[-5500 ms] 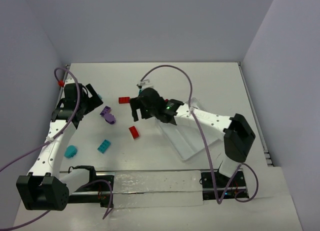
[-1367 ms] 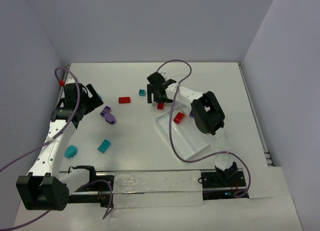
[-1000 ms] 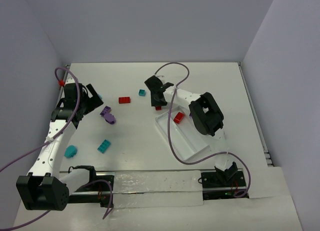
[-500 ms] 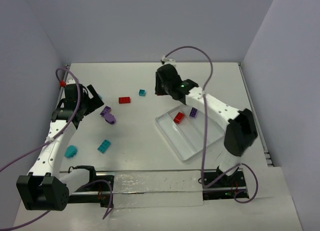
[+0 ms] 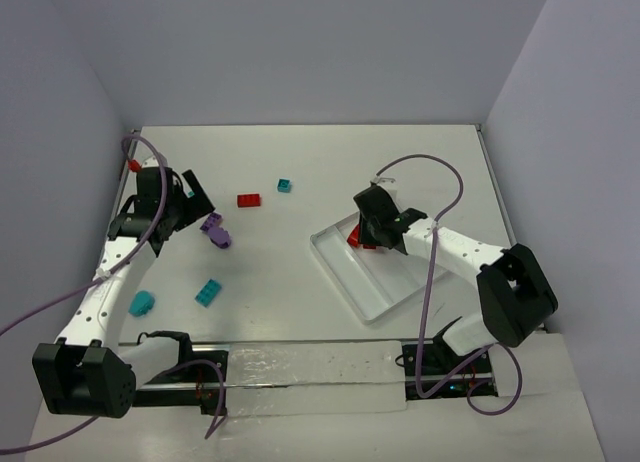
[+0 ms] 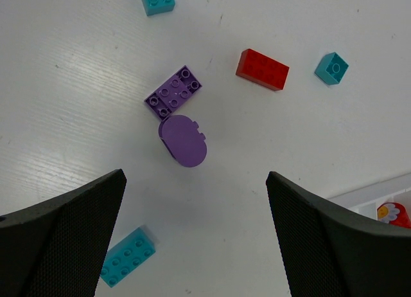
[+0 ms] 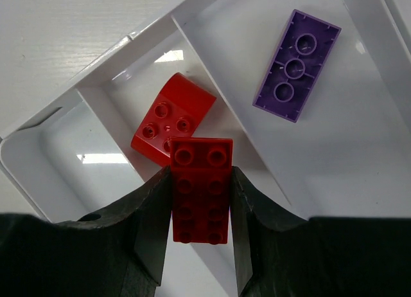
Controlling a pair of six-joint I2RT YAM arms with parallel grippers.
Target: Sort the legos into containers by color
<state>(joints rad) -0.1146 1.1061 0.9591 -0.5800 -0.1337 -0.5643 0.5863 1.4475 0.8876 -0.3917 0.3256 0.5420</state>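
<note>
Red studded brick [image 7: 201, 191] clamped by its long sides in the right tool [image 7: 201, 175], closed only to brick width with the studded face left clear. Hanging low over the white tray [image 7: 96, 60] and partly overlapping a rounded red brick [image 7: 173, 125] lying in the middle compartment [image 7: 77, 155]; apparently brought there to join its colour-mate, release the likely next step. Purple brick [image 7: 297, 64] lying underside up in the neighbouring compartment [image 7: 359, 136], across a divider [image 7: 218, 101]: one colour per channel. Out on the surface [image 5: 290, 282], well apart from the tray: a purple studded brick [image 6: 173, 94] touching a rounded purple brick [image 6: 183, 141], a loose red brick [image 6: 262, 69], a small teal cube [image 6: 331, 67], other teal bricks [image 6: 127, 265]. Left tool [image 6: 194, 181] spread wide, gripping nothing, hovering above the purple pair, probably lined up for a pick bound for the purple channel.
</note>
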